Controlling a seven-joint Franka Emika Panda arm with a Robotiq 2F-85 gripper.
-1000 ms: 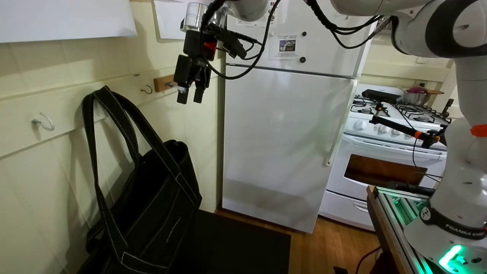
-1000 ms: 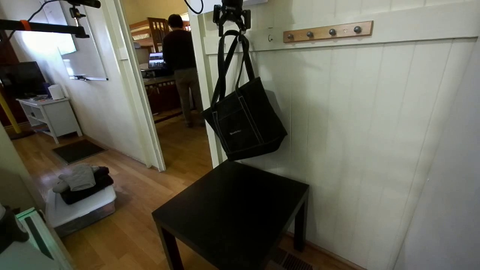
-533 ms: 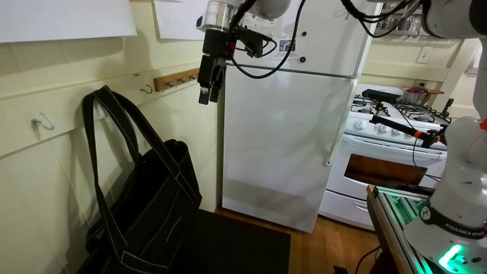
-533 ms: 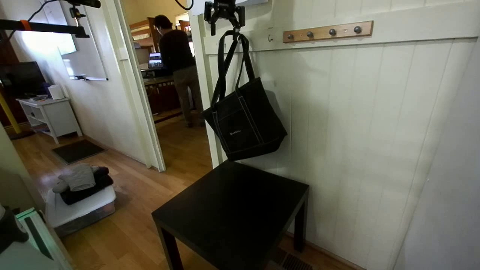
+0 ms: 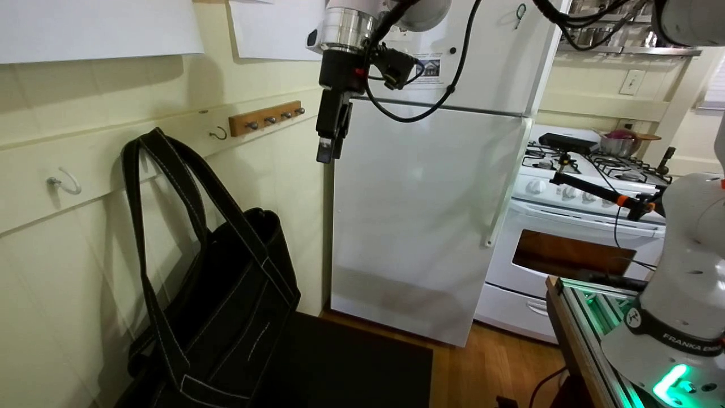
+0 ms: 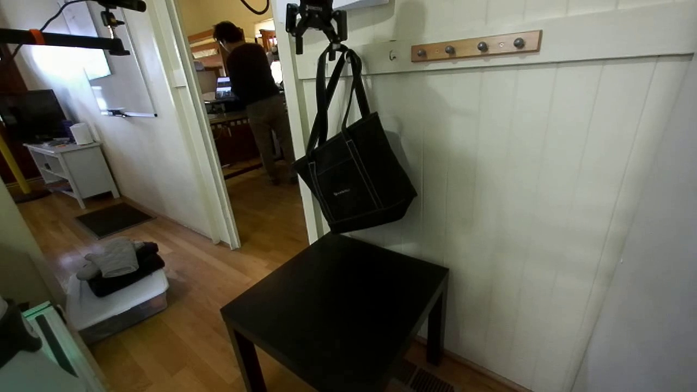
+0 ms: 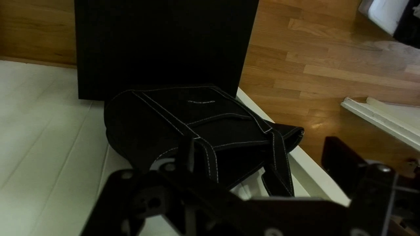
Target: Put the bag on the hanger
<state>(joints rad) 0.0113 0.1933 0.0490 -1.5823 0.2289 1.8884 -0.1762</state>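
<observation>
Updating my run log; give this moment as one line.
bag: hanging by straps at wall, tilted | fingers: open, clear of bag | supporting hook: unclear | task: looks done

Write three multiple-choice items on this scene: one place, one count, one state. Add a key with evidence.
1. Where is the bag?
A) on the stove
B) at the wall
C) on the floor

2. How many knobs are on the wooden strip?
A) two
B) six
C) four

3. How do the fingers stand?
A) apart
B) shut on the bag
C) shut on nothing

1: B, since an exterior view shows it up at the wall, its base near a corner of the table.
2: C, since both exterior views show four in a row.
3: A, since the wrist view shows a wide gap between them.
</observation>
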